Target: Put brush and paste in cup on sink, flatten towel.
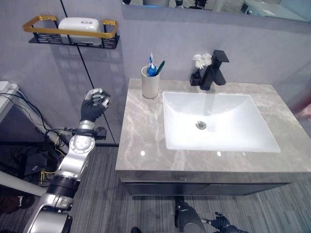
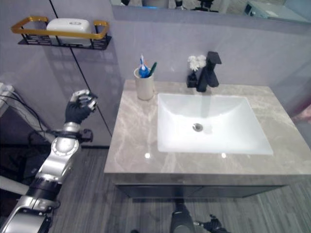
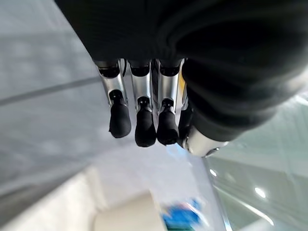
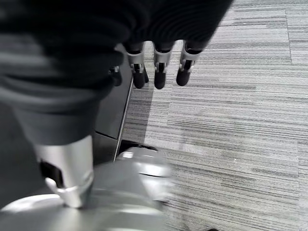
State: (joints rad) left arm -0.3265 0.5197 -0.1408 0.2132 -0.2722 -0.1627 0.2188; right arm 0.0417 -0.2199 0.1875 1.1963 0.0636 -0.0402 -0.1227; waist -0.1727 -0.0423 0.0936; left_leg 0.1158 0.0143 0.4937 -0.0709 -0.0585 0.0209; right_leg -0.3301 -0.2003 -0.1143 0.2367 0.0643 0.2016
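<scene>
With the blue-and-green brush and paste already standing in the pale ceramic cup left of the white basin, the left hand hangs empty, fingers curled, well left of the cup, likely freed for the towel.

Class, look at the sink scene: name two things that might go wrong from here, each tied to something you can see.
1. The cup stands near the counter's back left corner, close to the raised left hand; a careless swing might topple it.
2. The brush leans out over the rim and might tip out if the cup is bumped.
</scene>
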